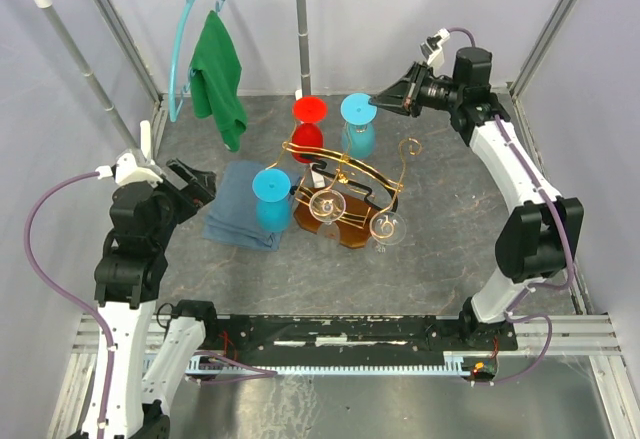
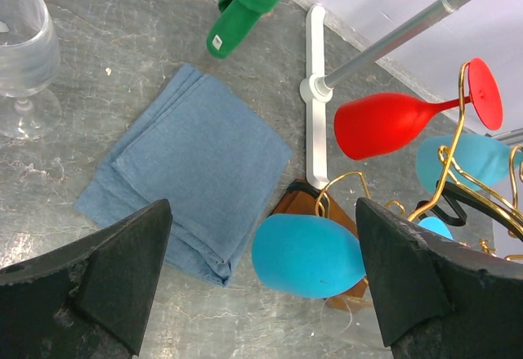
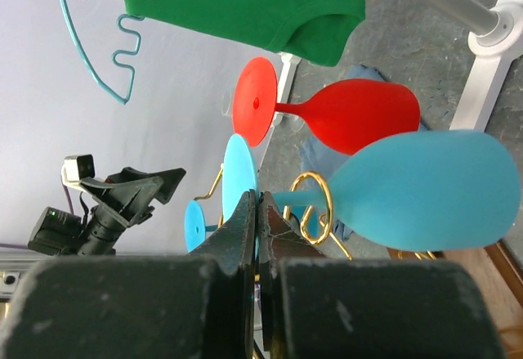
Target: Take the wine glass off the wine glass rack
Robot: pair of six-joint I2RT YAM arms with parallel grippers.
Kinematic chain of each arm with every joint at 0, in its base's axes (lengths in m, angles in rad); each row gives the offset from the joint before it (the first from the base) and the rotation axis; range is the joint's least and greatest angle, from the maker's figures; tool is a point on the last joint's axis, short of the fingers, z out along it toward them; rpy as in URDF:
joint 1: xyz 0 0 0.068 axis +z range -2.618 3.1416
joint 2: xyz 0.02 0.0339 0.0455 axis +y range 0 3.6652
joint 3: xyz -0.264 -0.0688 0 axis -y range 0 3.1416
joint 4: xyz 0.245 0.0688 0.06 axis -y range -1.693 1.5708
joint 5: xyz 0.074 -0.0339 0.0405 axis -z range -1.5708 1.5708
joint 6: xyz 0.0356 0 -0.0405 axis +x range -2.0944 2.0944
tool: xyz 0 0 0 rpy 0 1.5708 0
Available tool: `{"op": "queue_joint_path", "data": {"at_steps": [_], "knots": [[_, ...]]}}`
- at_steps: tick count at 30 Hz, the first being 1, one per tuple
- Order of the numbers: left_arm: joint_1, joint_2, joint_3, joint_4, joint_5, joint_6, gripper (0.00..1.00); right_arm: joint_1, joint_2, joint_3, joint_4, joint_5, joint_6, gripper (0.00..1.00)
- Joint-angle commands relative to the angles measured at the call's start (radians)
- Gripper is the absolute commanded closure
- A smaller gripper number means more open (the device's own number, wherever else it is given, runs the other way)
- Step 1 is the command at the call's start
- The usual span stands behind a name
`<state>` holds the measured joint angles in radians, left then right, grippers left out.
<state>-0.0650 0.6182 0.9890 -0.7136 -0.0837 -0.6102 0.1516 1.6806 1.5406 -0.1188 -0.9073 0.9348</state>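
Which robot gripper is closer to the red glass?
Right. The right gripper is at the far blue glass, which hangs right beside the red glass. The left gripper is farther off on the other side, by the folded blue cloth.

On the grey table, a folded blue cloth lies right in front of the left gripper. The wine glass rack stands just past it.
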Motion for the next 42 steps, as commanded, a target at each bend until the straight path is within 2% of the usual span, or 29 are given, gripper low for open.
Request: {"op": "queue_joint_path", "data": {"at_steps": [1,6,16,26,31,37,40,42], "knots": [[-0.001,-0.003,0.012,0.007,0.018,-0.014,0.01,-0.010,0.047,0.124,0.002,0.009,-0.040,0.99],[-0.001,0.000,-0.001,0.015,0.019,-0.020,0.01,0.003,0.073,0.148,0.056,-0.053,0.004,0.99],[-0.001,0.016,-0.032,0.053,0.042,-0.032,0.01,0.042,-0.033,-0.017,0.157,-0.146,0.052,0.99],[-0.001,0.023,-0.039,0.058,0.048,-0.027,0.01,0.025,-0.152,-0.106,-0.099,-0.115,-0.136,0.99],[0.000,0.029,-0.038,0.061,0.056,-0.021,0.01,-0.022,-0.189,-0.138,-0.141,-0.103,-0.169,0.99],[-0.001,0.027,-0.044,0.061,0.055,-0.013,0.01,-0.108,-0.192,-0.030,-0.368,-0.025,-0.342,0.99],[-0.001,0.026,-0.041,0.062,0.058,-0.013,0.01,-0.166,-0.152,0.012,-0.377,-0.014,-0.355,0.99],[-0.001,0.026,-0.039,0.061,0.054,-0.006,0.01,-0.194,-0.117,0.029,-0.321,-0.010,-0.332,0.99]]}}
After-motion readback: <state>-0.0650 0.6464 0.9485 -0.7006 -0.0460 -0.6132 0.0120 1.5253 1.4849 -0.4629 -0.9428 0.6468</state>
